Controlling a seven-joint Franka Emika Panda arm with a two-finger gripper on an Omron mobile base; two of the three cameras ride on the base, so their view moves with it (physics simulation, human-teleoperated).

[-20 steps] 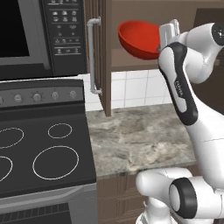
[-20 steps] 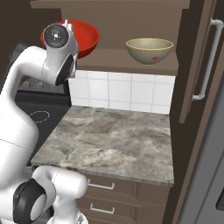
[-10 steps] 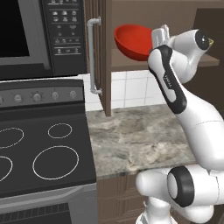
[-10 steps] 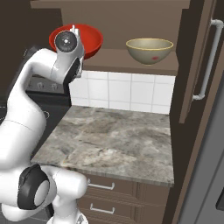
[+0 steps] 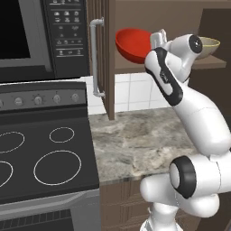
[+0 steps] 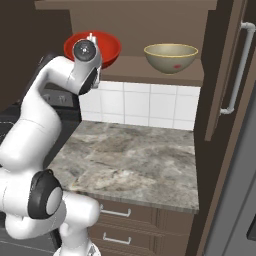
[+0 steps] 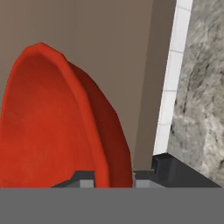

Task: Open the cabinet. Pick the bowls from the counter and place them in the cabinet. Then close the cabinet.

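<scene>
Nearest, the speckled grey-beige worktop (image 6: 135,160) lies bare under the raised arm, a black stovetop (image 5: 40,158) with white rings at its left and a white tiled backsplash (image 6: 140,105) behind it. Above, the cabinet (image 6: 150,20) stands open: one brown raised-panel door (image 5: 101,54) with its long silver bar handle (image 5: 94,58) swings out at the left, the other door (image 6: 225,75) at the right. Up at shelf height, the end effector (image 5: 157,39) is clenched on the rim of the red bowl (image 5: 133,45); in the hand view the rim (image 7: 94,131) runs down between the two dark fingertips. That bowl is glossy, deep and round, tilted so its hollow faces partly sideways, and it hangs at the left end of the wooden shelf (image 6: 160,75); whether it touches the board cannot be told. Farther along the same shelf the beige-tan bowl (image 6: 171,57) sits upright, its rim yellowish and a small red mark on its side, well apart from the red one.
</scene>
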